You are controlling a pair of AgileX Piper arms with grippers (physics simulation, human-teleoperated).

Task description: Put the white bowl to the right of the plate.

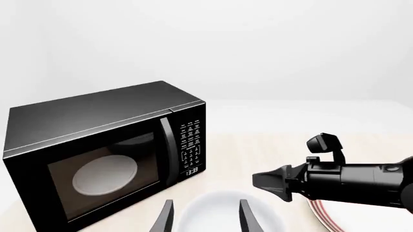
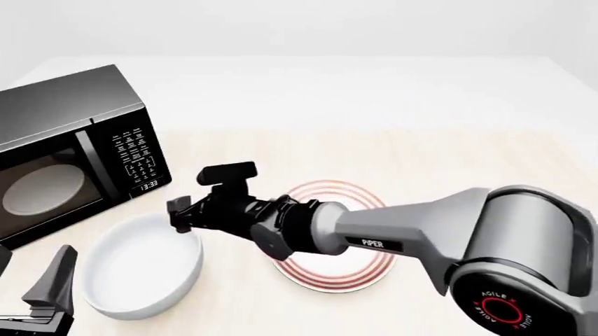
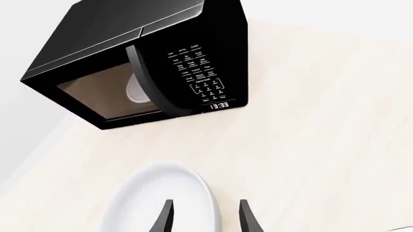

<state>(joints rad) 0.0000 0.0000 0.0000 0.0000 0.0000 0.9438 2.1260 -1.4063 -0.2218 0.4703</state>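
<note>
Reach step: right gripper (image 2: 178,215), jaws parted and empty, at white bowl (image 2: 140,269) rim, left of plate (image 2: 360,269); next, clamp the rim.

Right arm (image 2: 421,224) stretched leftward across table from front right corner, wrist level, right gripper (image 2: 178,213) at table's left half, fingers (image 3: 164,215) parted. Left gripper (image 2: 42,297) low at front left corner, fingers (image 1: 166,217) spread apart, pointing forward.
</note>
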